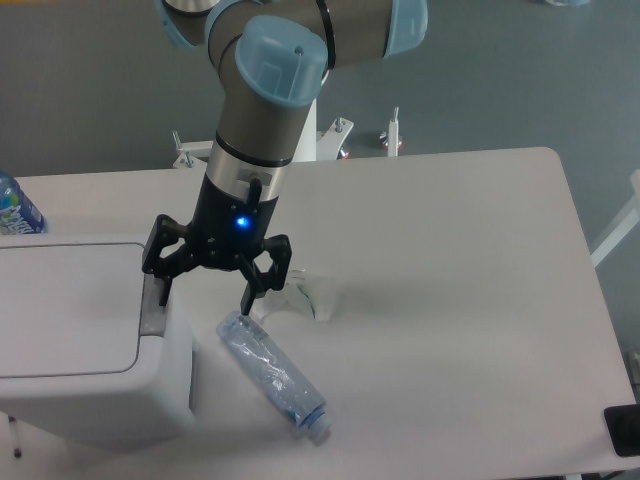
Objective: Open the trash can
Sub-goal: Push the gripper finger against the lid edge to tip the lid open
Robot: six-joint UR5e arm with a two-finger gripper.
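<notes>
The trash can (80, 340) is a large white bin at the left front of the table, its flat lid down. A grey push-button strip (153, 307) runs along its right rim. My gripper (205, 295) hangs open just right of that rim, with nothing between its fingers. Its left fingertip (163, 290) is right above the grey strip; whether it touches the strip I cannot tell. The right fingertip (249, 300) hovers above the end of a clear plastic bottle (272, 376) lying on the table.
A crumpled clear plastic piece (305, 292) lies right of the gripper. A blue-labelled bottle (16, 208) stands at the far left edge behind the bin. A dark object (625, 430) sits at the table's front right corner.
</notes>
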